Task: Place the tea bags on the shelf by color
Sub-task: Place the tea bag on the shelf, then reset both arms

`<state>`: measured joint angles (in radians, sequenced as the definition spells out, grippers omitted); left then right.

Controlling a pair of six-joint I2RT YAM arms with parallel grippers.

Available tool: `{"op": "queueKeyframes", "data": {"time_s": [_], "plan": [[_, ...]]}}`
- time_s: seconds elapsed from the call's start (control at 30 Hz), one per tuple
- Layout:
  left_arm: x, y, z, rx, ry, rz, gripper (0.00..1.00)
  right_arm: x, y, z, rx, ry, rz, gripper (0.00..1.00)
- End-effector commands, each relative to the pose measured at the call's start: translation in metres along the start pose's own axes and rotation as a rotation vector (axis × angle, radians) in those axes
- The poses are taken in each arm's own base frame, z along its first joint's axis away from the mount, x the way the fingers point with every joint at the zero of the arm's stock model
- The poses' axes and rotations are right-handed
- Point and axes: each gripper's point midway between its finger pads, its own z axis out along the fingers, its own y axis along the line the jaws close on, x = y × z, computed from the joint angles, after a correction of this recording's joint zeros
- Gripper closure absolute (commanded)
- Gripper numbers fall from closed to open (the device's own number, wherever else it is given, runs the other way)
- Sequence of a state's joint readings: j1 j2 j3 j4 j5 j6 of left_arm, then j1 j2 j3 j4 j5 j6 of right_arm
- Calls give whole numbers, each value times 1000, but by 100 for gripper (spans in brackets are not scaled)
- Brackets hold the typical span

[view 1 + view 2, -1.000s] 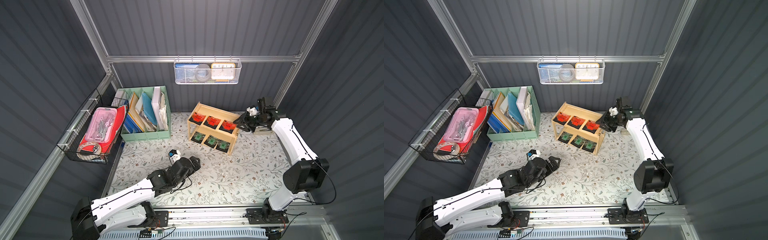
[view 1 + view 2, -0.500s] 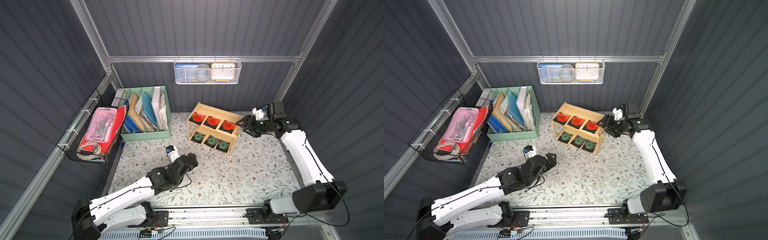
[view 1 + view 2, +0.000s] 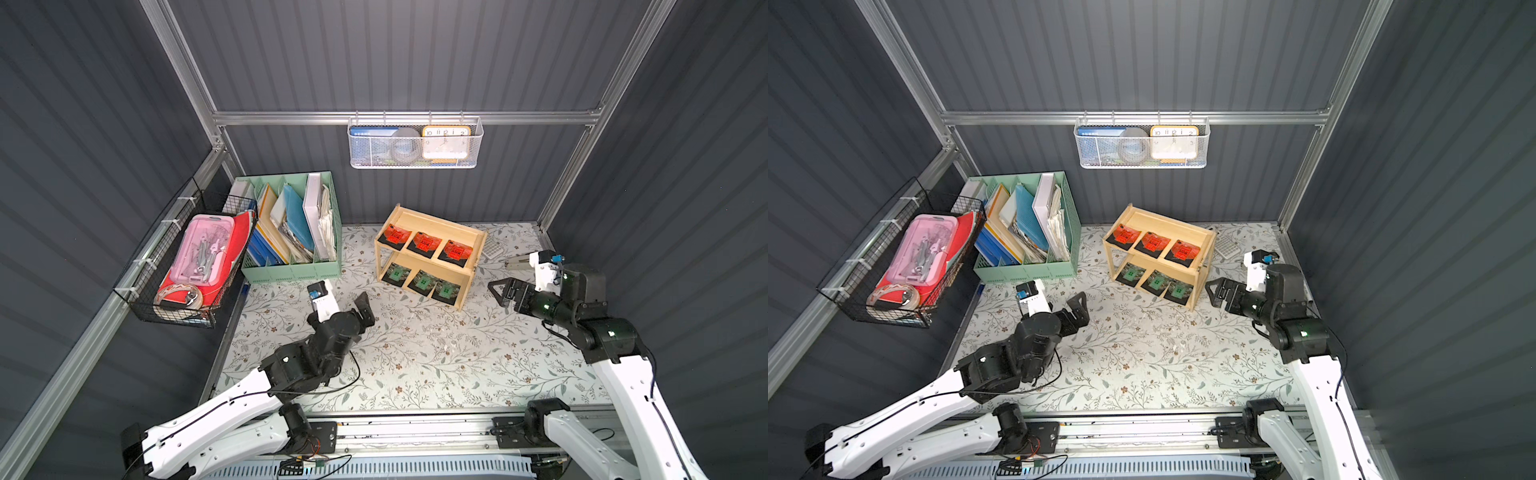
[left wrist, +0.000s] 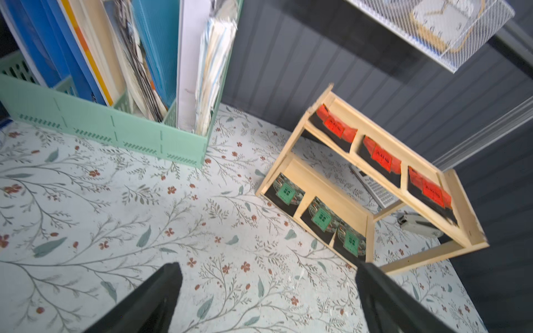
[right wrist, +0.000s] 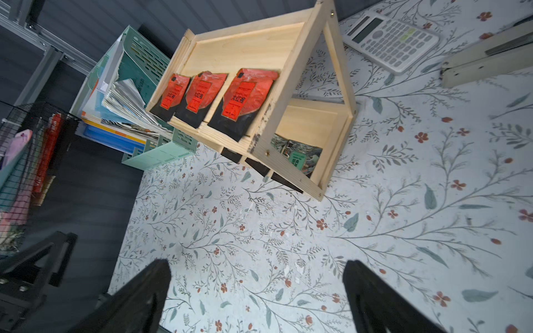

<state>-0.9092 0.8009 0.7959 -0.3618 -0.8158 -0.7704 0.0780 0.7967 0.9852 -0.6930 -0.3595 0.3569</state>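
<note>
The light wooden shelf (image 3: 441, 227) (image 3: 1160, 224) stands at the back of the mat. Three red-labelled tea bags (image 3: 424, 243) (image 5: 202, 92) lie in a row on its upper tier. Three green-labelled tea bags (image 3: 423, 282) (image 4: 321, 217) lie on the lower tier. My right gripper (image 3: 500, 293) (image 5: 256, 274) hovers open and empty just right of the shelf, jaws pointing at it. My left gripper (image 3: 351, 307) (image 4: 266, 276) hangs open and empty over the mat, in front and left of the shelf.
A mint-green file organizer (image 3: 291, 270) stands left of the shelf. A black wire basket (image 3: 183, 257) hangs on the left wall and a white mesh basket (image 3: 415, 143) on the back wall. A calculator (image 5: 389, 43) and a stapler (image 5: 487, 60) lie behind the shelf's right end.
My right gripper has drawn back from the shelf's right end toward the front right, and its jaws have spread wide. My left gripper has shifted a little toward the organizer.
</note>
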Motion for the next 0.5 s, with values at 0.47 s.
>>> {"op": "queueKeyframes", "data": {"time_s": [0.47], "plan": [[-22, 46, 82, -97, -48, 200, 0, 22, -65, 0, 242, -150, -85, 1]]}}
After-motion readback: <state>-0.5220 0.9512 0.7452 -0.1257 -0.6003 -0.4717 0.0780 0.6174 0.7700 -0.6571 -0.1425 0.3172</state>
